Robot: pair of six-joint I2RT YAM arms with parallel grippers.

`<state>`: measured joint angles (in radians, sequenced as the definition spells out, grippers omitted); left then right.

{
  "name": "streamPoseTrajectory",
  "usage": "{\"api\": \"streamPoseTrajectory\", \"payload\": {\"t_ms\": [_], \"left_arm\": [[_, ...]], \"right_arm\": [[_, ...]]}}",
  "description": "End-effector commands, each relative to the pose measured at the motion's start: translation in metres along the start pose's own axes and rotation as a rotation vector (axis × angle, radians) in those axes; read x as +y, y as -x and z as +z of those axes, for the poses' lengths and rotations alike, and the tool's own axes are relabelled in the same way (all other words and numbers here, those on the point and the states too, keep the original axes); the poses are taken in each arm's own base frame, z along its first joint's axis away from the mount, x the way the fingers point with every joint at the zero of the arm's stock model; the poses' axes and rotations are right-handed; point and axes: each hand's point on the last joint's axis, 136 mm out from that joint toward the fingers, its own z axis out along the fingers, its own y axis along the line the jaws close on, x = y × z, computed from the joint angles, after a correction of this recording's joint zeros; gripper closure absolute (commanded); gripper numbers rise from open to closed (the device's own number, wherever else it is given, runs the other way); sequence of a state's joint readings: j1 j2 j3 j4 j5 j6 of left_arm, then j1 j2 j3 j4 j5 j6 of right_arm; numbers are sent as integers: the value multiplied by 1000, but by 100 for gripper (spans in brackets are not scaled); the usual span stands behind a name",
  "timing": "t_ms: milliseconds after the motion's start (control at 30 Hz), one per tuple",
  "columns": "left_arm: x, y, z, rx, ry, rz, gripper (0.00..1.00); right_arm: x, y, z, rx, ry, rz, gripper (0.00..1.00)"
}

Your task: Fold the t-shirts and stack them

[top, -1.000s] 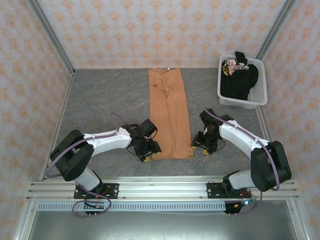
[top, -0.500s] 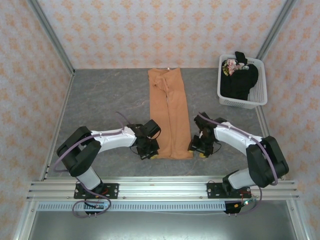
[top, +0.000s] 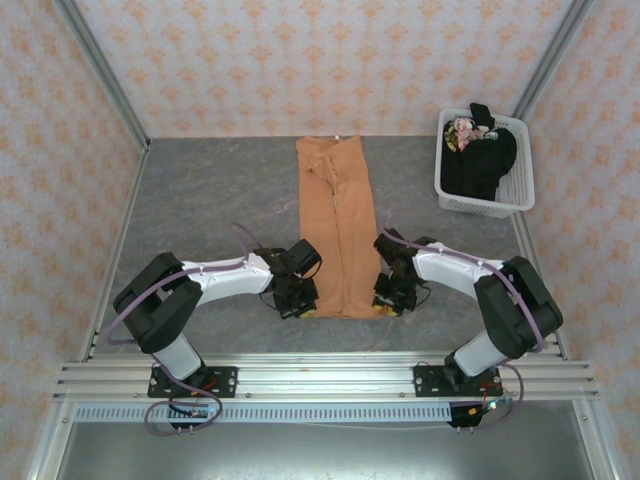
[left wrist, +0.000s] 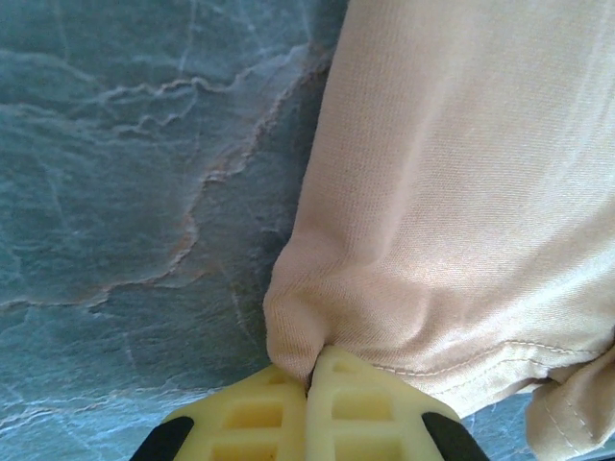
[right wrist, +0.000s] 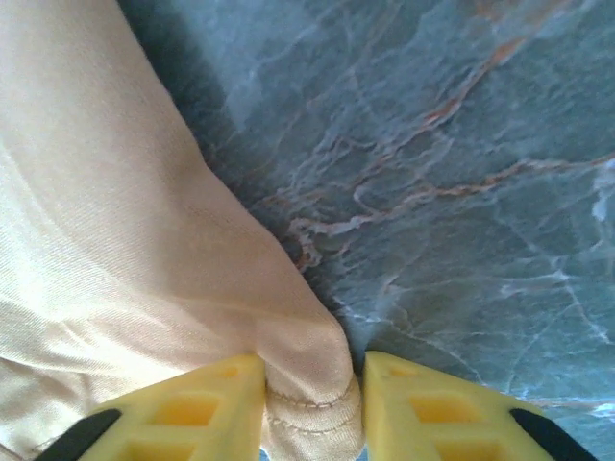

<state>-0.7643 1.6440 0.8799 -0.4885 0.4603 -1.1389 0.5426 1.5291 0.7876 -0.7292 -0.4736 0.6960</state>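
Counter (top: 200, 200): grey, marbled; it carries everything you see listed here.

Left gripper (top: 298, 308): low on the counter at the near-left corner of the orange tee (top: 340, 225). In your left wrist view, the gripper (left wrist: 309, 382) has its jaws closed tip to tip. A small fold of the orange tee (left wrist: 452, 192) is pinched between them. The cloth bunches just above the tips and spreads up and to the right. Bare counter (left wrist: 125, 173) lies to the left.

Orange tee: a long narrow strip down the middle of the counter, far end near the back wall, near end between your two grippers.

Right gripper (top: 388, 300): low at the tee's near-right corner. In your right wrist view, the gripper (right wrist: 313, 384) has its jaws narrow but apart. The stitched hem corner of the tee (right wrist: 115, 221) sits in the gap between them. You cannot tell whether they are pressing the cloth. Bare counter (right wrist: 461, 173) lies to the right.

Basket (top: 488, 204): white, slatted, at the far right corner, well apart from both grippers.

Black tee (top: 480, 165): heaped inside the basket, with a colourful print showing at its far-left edge.
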Motion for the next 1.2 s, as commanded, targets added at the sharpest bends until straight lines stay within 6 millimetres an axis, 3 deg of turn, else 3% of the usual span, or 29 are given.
{"api": "streamPoseTrajectory", "payload": {"t_ms": [0,133,333,467,600,900,1167], "left_arm": [[27,-4,4,5,96,11,100],[39,-13,4,30,106,30,100],[52,-30,2,58,97,67,100],[46,-48,-5,56,61,118,100],[34,-49,-27,-31,13,136,100],[-6,-14,-89,-250,-130,100,100],[-22,39,-115,-325,-185,-17,100]], "right_arm": [[20,6,6,-20,59,8,86],[16,0,2,-24,41,13,100],[9,-30,-8,9,10,-27,100],[3,-52,-20,22,22,-36,100],[3,-58,-38,-2,60,-27,100],[31,-34,-76,-123,85,-41,100],[65,24,-107,-228,86,-46,100]]}}
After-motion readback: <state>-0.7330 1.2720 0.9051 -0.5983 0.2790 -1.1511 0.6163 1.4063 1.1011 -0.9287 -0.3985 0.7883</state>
